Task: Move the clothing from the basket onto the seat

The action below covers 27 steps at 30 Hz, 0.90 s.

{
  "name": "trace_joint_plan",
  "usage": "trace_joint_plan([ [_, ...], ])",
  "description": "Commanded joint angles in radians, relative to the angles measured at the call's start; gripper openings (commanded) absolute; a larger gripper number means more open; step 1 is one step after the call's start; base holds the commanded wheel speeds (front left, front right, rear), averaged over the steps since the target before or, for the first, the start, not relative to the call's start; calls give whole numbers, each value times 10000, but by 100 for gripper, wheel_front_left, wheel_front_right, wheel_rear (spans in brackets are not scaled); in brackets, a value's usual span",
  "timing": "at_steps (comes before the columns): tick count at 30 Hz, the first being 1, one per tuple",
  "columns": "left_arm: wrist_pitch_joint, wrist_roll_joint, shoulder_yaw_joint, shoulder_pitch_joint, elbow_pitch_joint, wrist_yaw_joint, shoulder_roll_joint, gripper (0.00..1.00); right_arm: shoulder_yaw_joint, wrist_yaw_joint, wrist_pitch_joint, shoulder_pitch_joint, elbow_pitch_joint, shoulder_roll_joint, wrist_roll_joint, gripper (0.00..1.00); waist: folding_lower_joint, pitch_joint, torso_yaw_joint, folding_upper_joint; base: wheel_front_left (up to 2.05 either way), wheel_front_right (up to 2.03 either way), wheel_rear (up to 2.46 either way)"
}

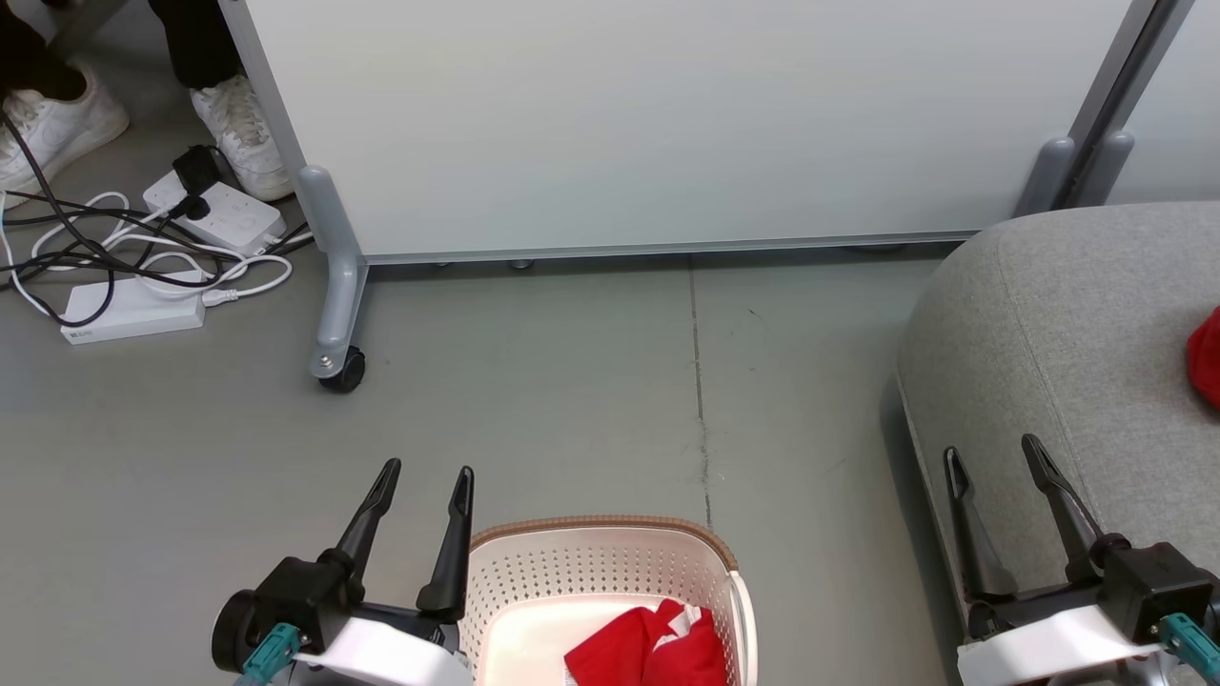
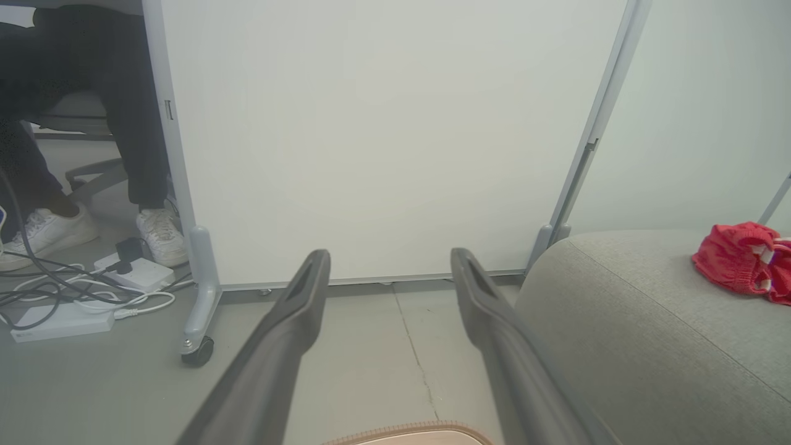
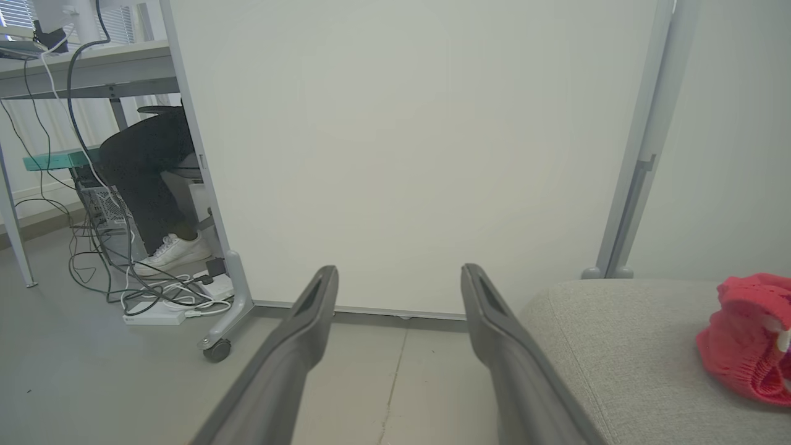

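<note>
left gripper (image 1: 428, 468) spread, empty; right gripper (image 1: 991, 447) spread, empty; clothing (image 1: 658, 648) in basket (image 1: 610, 527); red garment (image 1: 1207, 357) on seat (image 1: 1048, 324)

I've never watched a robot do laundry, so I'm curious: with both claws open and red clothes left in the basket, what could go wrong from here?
The left gripper stands right beside the basket rim; dipping in, it might catch the perforated wall and tip it. The red clothing is crumpled, so a pinch may lift only part and drop it on the floor before the seat. Cables lie at the left, should the base roll there.
</note>
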<state>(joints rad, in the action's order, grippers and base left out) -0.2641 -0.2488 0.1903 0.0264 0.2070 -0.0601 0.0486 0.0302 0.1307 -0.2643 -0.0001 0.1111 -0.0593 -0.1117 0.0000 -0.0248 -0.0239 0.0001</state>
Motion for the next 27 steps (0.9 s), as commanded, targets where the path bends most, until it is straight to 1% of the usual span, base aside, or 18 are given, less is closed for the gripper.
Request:
trace_joint_plan([
  [1, -6, -85, 6, 103, 4, 44, 35, 100, -42, 2, -2, -24, -1, -1, 50, 100, 0, 1, -6, -1, 0, 0, 0],
  [18, -4, -86, 193, 199, 109, -33, 36, 100, -93, 2, -2, -143, -12, -5, -34, 100, 0, -175, 71, -1, 0, 0, 0],
  [23, -4, -3, 329, 402, 68, -89, 32, 100, -325, 2, -2, -321, -39, -22, -10, 100, 0, -600, 232, -1, 0, 0, 0],
  [27, -6, 75, 567, 824, 87, -193, 36, 100, -639, 2, -2, -514, -184, -16, -14, 100, 0, -1316, 398, -1, 0, 0, 0],
])
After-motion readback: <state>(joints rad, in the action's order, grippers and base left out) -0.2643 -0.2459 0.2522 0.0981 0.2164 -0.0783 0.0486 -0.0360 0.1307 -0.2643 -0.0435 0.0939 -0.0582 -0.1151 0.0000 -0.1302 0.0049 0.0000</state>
